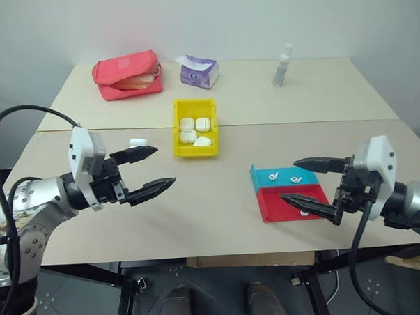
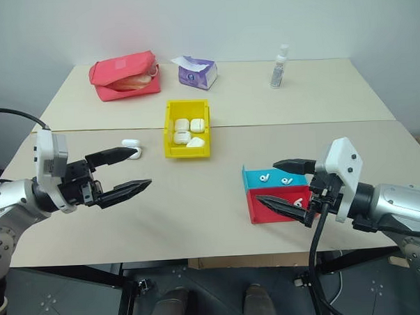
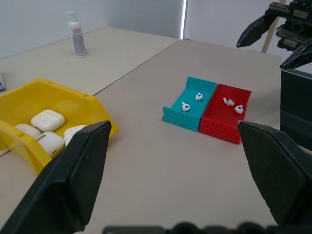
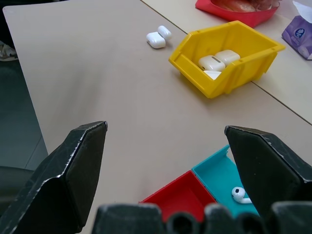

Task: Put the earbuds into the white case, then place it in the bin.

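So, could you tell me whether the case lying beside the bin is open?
Open: the case beside the bin shows its lid flipped back from the body.

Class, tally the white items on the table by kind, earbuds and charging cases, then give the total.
Earbuds: 4
White cases: 5 (4 in the yellow bin, 1 beside it)
Total: 9

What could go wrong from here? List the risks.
1. The earbuds are tiny beside the wide open right gripper; a pinch could flick one off the tray.
2. The open case lies loose on the table, so it may slide when an earbud is pushed in.
3. The bin already holds several cases, leaving little room.
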Motion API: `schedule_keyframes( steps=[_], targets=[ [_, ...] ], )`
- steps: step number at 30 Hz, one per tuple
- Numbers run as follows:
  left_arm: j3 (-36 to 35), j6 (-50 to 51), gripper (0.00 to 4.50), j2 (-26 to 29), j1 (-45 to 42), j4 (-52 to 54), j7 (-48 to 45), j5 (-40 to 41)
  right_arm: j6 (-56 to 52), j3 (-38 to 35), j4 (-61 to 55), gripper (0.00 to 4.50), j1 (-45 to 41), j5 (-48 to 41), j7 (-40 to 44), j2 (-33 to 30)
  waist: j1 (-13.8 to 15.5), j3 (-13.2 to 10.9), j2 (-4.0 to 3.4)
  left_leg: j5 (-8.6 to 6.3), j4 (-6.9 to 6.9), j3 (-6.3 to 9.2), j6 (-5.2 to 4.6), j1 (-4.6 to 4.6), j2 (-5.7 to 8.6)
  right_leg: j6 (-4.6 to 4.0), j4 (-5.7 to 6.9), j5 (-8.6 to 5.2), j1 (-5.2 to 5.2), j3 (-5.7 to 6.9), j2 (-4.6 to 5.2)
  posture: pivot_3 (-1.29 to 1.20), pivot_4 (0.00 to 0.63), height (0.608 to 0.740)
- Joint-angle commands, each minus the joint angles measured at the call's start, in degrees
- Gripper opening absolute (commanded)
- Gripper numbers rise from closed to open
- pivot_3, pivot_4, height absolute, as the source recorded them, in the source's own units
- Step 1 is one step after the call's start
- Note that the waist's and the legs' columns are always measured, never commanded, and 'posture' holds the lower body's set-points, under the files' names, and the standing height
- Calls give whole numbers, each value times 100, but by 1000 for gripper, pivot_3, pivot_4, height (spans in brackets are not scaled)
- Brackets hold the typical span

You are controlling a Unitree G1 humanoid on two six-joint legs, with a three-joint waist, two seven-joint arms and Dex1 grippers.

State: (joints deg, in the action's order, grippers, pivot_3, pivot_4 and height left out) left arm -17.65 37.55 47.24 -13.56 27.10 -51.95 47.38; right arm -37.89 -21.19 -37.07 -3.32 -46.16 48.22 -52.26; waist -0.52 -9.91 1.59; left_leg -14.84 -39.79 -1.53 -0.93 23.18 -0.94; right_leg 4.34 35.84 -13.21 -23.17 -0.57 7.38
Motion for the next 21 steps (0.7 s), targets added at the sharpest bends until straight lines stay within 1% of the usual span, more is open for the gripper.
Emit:
schedule_keyframes(
  steps=[1, 3, 9, 11, 13, 15, 19, 21],
  targets=[
    [-222, -90, 4500, 93, 1, 117, -161, 200, 60, -37, -51, 4472, -89, 50, -3, -107, 0, 0, 0, 0, 0, 0, 0, 0, 0, 0, 0, 0, 0, 0, 0, 0, 150, 740],
    [-244, 138, 4500, 210, -6, 112, 55, 135, 79, -19, -17, 4472, -93, 88, 24, -123, -1, 0, 0, 0, 0, 0, 0, 0, 0, 0, 0, 0, 0, 0, 0, 0, 150, 740],
    [-430, -34, 4500, 268, -64, -76, 14, 58, 94, 14, 4, 4472, -64, 161, 46, -136, -1, 0, 0, 0, 0, 0, 0, 0, 0, -1, 0, -1, -1, 0, 0, 0, 150, 740],
    [-375, 22, 4500, 270, -66, 37, 336, -148, 121, 32, -3, 4472, -38, 200, 59, -122, 2, 0, 0, 0, 0, -1, 0, 0, 0, 0, 0, -1, 0, 0, 0, 0, 150, 740],
    [-232, 357, 4500, 422, -121, 153, 719, -287, 122, 106, 40, 4472, -96, 259, 64, -115, 4, 0, 0, 0, 0, 1, 0, 1, 0, 0, -1, -1, 0, 0, 0, 0, 150, 740],
    [-53, 500, 4500, 590, -161, 398, 1059, -603, 123, 203, 123, 4472, -221, 348, 86, -162, -1, -1, 2, 0, 0, 2, 0, 0, 0, 0, 0, -1, 0, 0, 0, 0, 150, 740],
    [93, 808, 4500, 685, -311, 644, 1706, -945, 60, 265, 210, 4472, -378, 338, 151, -235, 0, -1, 2, 0, 1, 3, 0, 1, 0, 0, -1, -1, -1, 0, 0, 0, 150, 740],
    [442, 1679, 4500, 1134, -769, 356, 1758, -928, 67, 304, 163, 4472, -384, 362, 138, -235, 4, -1, 3, 0, 4, 5, 0, 1, 0, 0, -2, -1, -2, 0, 0, 0, 150, 740]
  ],
)
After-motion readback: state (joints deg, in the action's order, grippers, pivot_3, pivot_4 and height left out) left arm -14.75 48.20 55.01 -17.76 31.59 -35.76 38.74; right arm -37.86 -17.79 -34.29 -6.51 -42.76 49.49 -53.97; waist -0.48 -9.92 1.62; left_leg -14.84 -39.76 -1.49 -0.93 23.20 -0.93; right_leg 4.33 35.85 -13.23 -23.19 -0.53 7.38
